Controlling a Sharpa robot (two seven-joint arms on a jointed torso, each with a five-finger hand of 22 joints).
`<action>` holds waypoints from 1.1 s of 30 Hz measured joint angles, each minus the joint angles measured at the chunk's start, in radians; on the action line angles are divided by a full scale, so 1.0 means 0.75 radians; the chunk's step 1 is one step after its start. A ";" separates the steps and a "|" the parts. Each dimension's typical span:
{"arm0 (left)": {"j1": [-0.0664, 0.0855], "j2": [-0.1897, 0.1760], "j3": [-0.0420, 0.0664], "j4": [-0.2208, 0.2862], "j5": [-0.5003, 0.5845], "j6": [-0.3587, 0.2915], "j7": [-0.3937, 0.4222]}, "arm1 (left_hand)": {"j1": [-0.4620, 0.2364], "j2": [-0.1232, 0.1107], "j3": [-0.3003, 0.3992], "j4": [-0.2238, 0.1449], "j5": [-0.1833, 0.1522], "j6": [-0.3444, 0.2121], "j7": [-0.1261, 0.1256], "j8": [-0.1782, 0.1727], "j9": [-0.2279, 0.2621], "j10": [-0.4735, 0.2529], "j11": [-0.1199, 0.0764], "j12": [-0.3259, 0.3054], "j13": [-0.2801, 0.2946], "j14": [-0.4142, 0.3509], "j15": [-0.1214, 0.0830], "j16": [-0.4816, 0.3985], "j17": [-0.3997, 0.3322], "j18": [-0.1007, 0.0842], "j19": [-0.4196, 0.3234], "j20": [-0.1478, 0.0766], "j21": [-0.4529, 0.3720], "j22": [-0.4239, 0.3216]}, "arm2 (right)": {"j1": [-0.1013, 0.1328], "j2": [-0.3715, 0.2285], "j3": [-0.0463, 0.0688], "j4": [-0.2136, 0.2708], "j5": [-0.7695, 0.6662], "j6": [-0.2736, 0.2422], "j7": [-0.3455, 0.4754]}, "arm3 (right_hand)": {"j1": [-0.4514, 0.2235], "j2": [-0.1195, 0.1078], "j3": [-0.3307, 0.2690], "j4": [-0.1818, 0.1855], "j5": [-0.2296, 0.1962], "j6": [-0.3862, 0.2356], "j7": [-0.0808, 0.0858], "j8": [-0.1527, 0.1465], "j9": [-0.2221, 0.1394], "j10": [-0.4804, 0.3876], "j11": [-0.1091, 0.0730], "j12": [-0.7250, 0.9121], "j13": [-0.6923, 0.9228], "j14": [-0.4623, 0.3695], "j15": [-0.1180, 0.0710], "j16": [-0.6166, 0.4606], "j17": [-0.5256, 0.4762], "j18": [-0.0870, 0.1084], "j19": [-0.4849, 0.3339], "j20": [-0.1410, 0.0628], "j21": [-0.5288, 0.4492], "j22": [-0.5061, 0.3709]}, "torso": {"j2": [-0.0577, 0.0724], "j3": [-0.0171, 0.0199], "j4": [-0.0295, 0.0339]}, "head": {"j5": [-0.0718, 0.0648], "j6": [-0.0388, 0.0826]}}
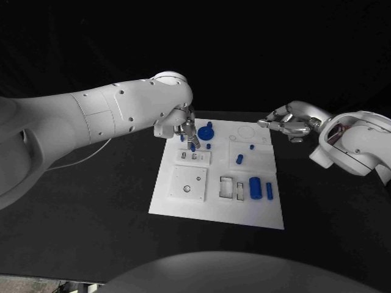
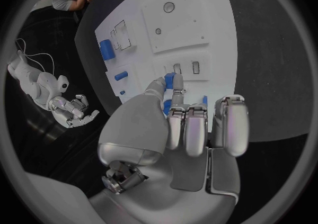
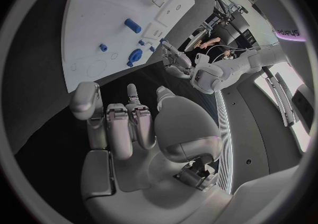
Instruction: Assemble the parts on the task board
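Left hand sets a blue peg at the board's far end.

Head view: the left hand (image 1: 179,125) pinches a peg (image 1: 192,144) just above the board (image 1: 217,210); it should come down straight and slowly. Left wrist view: the peg (image 2: 169,80) sits at the fingertips, slots just beyond. Right wrist view: the right hand (image 3: 129,123) is empty with fingers loosely apart, the board (image 3: 99,17) lying ahead of it.

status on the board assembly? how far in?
Early. Looks done: a round blue part stands at the task board's far end. In hand: the left hand pinches a small blue part above the board's slots. Left: the big blue cylinder and other small blue pieces lie loose; the right hand holds nothing.
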 measured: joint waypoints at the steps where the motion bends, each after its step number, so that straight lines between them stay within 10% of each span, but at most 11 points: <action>1: 0.000 -0.002 -0.001 0.001 -0.001 0.000 0.000 | 0.000 0.000 0.000 0.000 0.000 0.000 0.000 0.000 0.000 0.000 0.000 0.000 0.000 0.000 0.000 0.000 0.000 0.000 0.000 0.000 0.000 0.000 | -0.002 0.000 0.000 -0.001 0.001 0.001 0.000 | 0.000 0.000 -0.002 0.002 0.000 0.000 0.000 0.000 -0.001 0.000 0.000 0.000 0.000 0.000 0.000 0.000 0.000 0.000 0.000 0.000 0.000 0.000 | 0.000 0.0000 0.0004 | 0.001 0.000; 33: -0.056 0.026 -0.011 -0.046 -0.002 -0.080 0.000 | -0.014 -0.014 0.067 0.007 0.016 -0.001 0.001 -0.016 0.017 0.001 0.000 0.000 -0.001 0.000 0.000 0.000 0.000 0.000 -0.005 -0.005 -0.013 0.000 | -0.022 0.009 -0.001 -0.011 0.018 0.009 0.001 | 0.000 0.000 -0.004 0.004 0.000 0.000 0.000 -0.010 -0.004 0.000 0.000 0.000 0.000 0.000 0.000 0.000 0.001 0.000 -0.009 0.000 -0.013 0.000 | 0.001 0.0000 -0.0033 | 0.021 0.000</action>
